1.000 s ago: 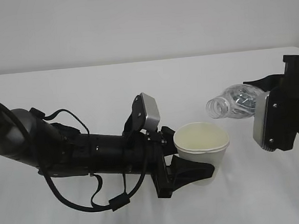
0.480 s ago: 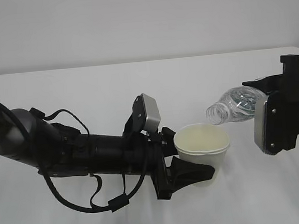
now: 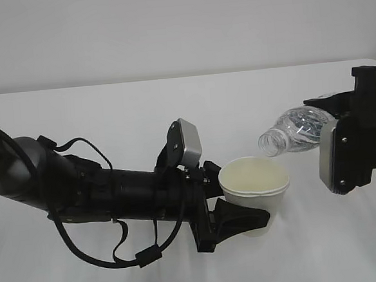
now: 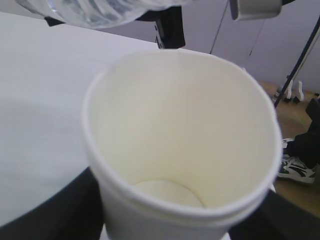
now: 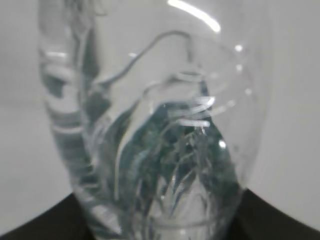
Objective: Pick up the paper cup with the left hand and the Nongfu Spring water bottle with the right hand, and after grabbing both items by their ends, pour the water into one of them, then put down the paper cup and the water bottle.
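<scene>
Paper cup point(image 3: 256, 189): white, tapered, thin-walled, with a rolled rim and a matte, pale yellowish interior. The left wrist view shows the round flat bottom point(image 4: 167, 194) with no liquid visible on it. The rim is pressed slightly out of round. The cup stands upright and sits between the jaws of the left claw point(image 3: 239, 209), which pinches it at the lower wall; one black jaw shows under the cup's near side, the other is hidden behind it. A grey rectangular camera block point(image 3: 188, 142) stands just behind the claw, on a thick black arm point(image 3: 81, 187) wrapped with loose black cables.

Nongfu Spring water bottle point(image 3: 295, 129): clear, ribbed, glossy plastic, capless, with a dark green tint showing through the wall in the right wrist view point(image 5: 165, 150). It lies nearly horizontal, the open neck point(image 3: 270, 143) tilted slightly down. The right claw point(image 3: 341, 114) clamps the bottle at its base end; the neck projects away from that claw, toward the left claw. The neck is above and just beside the cup's far rim, not touching it. No stream of water is visible.

Both items are held clear above the plain white desk point(image 3: 109, 114).
</scene>
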